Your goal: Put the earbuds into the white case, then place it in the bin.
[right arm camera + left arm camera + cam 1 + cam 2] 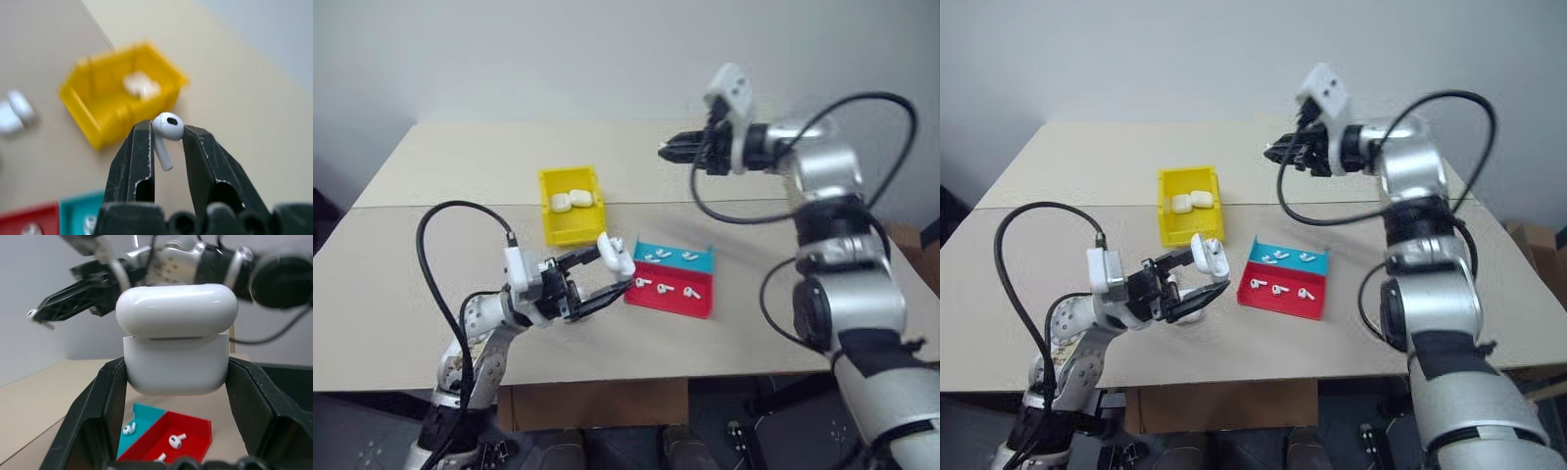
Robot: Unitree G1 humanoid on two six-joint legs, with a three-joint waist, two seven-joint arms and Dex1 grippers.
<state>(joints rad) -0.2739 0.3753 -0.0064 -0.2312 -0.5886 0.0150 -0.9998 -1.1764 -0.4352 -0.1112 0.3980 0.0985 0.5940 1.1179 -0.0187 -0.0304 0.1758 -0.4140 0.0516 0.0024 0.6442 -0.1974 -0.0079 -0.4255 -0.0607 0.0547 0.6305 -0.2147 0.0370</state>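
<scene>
The left gripper (pixel 176 382) clamps the glossy white rounded case (pixel 177 338), lid open. At its 1 o'clock, the right gripper (pixel 166 137) pinches a tiny white stemmed earbud (pixel 166 132).

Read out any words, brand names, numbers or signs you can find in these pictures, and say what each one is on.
No readable text.
White case in the left gripper: plain.
Earbud in the right gripper: no marking.
Bin and red and teal tray: no labels.

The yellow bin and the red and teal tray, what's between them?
Bare tabletop separates the bin from the tray, seen in both eye views.
</scene>
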